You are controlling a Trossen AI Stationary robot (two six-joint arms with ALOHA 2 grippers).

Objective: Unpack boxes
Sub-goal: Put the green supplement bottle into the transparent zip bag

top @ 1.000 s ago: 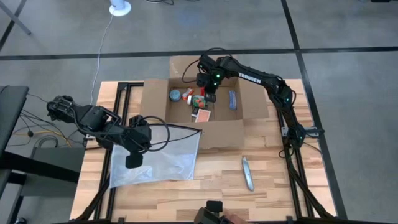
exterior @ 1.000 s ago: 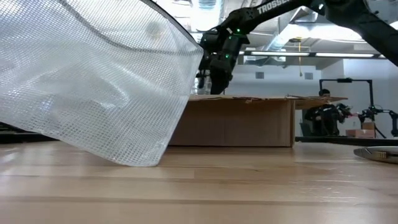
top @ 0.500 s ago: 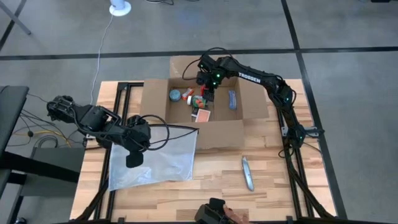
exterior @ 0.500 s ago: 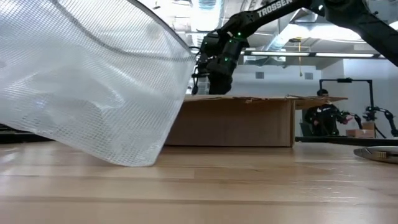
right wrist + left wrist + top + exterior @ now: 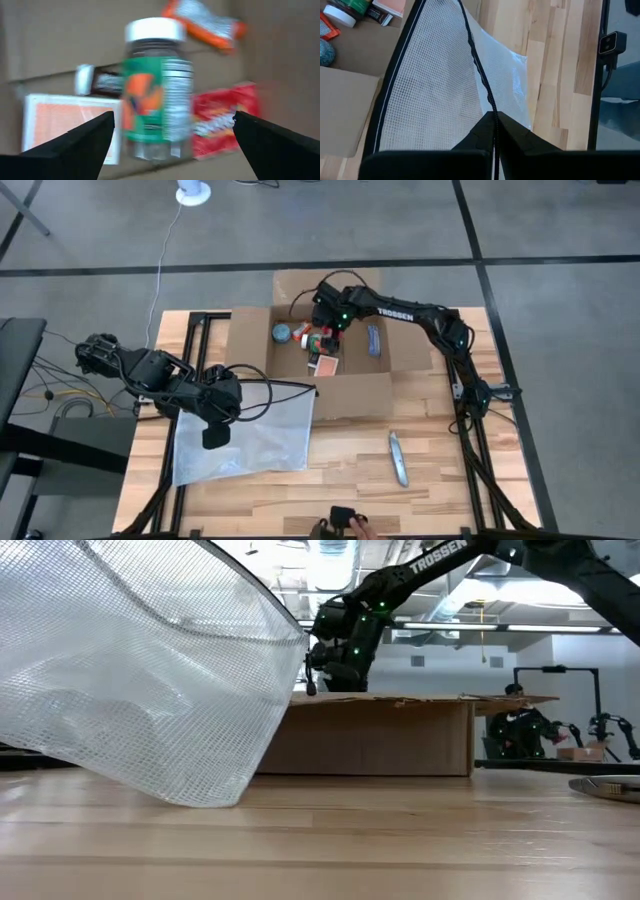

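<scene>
The cardboard box [image 5: 325,350] sits open at the far middle of the table [image 5: 440,480], its flaps folded outward. In the low view its near wall [image 5: 370,740] stands upright behind the mesh bag.

Contents visible from above: a bluish round item [image 5: 283,333] at the left, a green-labelled bottle [image 5: 320,340] with a white cap near the centre, an orange-and-white card pack [image 5: 327,366] towards the near wall, and a grey-blue oblong item [image 5: 374,340] at the right.

The right gripper [image 5: 322,320] hangs over the box interior, above the middle of the contents. In the right wrist view its fingers [image 5: 80,142] are spread wide, with the bottle [image 5: 157,117] lying between them but not touched. A red packet [image 5: 225,120], an orange wrapper [image 5: 205,22] and the card pack [image 5: 70,120] lie around the bottle.

The left gripper [image 5: 215,425] is at the near left of the table, to the left of the box. Its fingers [image 5: 512,135] are pressed together on the dark rim of a white mesh bag [image 5: 245,440], holding its mouth raised while the bag trails onto the table.

A grey folded tool [image 5: 398,458] lies on the table near the right, well apart from the box.
</scene>
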